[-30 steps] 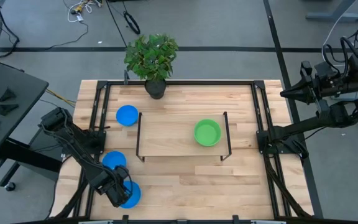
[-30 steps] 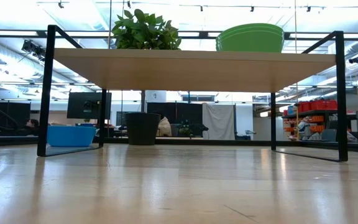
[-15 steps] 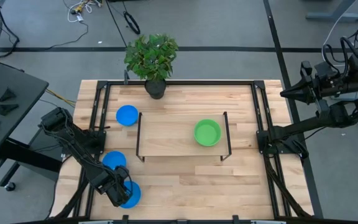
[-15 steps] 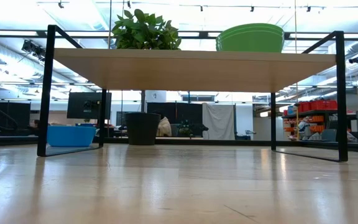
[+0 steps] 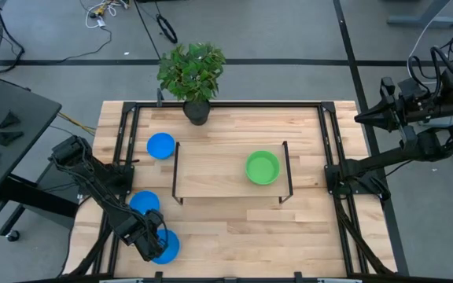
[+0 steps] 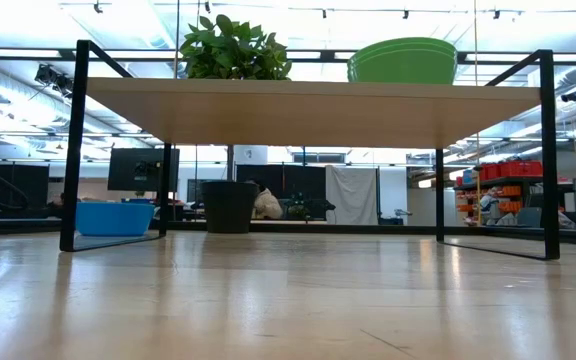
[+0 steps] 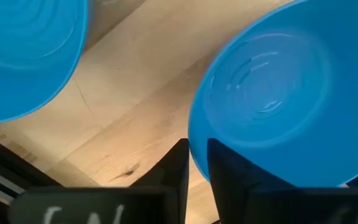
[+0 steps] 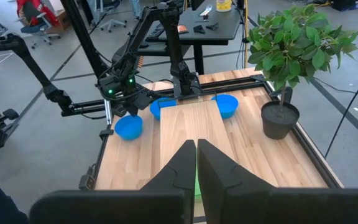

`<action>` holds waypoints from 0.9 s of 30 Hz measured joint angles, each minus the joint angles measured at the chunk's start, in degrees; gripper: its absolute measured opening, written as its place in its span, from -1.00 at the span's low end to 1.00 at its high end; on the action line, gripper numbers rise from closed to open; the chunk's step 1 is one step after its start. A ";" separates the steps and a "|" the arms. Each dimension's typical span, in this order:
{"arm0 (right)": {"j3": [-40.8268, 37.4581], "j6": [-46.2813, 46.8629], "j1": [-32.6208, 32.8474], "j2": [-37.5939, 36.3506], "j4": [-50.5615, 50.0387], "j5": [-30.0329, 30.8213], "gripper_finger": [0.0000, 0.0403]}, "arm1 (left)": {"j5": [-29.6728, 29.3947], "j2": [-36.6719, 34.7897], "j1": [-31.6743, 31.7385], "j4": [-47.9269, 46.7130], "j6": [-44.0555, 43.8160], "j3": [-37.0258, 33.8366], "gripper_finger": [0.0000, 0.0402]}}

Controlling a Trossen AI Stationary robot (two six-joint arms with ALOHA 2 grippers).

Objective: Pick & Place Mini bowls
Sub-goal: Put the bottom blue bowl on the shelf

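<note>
Three blue mini bowls lie on the table's left side: one far (image 5: 161, 145), one in the middle (image 5: 142, 202) and one near the front edge (image 5: 166, 247). My left gripper (image 5: 151, 239) is over the near one's left rim, closing on it. A green mini bowl (image 5: 262, 167) rests bottom down on a low raised shelf (image 5: 211, 177) at the table's middle. My right gripper (image 8: 196, 148) is shut on nothing and waits beyond the table's right edge (image 5: 362, 118). My left gripper (image 7: 197, 152) is closing on the near blue bowl's rim (image 7: 192, 140), on the side toward the table's left edge. One finger (image 7: 225, 171) is inside the bowl and one (image 7: 178, 165) outside. The fingers come from above. The bowl seems to sit upright on the table.
A leafy plant (image 5: 193, 69) in a dark pot (image 5: 197, 112) stands at the far edge. The shelf's thin black legs (image 6: 73, 150) stand around the table's middle. Black frame rails (image 5: 124, 141) run along both sides. Bare wood lies at the near right.
</note>
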 joint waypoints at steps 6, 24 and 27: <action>0.00 0.00 0.00 0.00 0.01 -0.01 -0.90 | -0.06 0.00 0.00 -0.01 0.33 0.00 -0.83; 0.00 0.00 -0.01 0.01 0.01 -0.01 -0.90 | -0.25 0.02 0.02 0.72 1.55 0.02 -0.99; 0.00 0.02 0.00 0.00 0.01 -0.02 -0.90 | -0.09 0.03 0.02 1.40 1.53 0.23 -0.99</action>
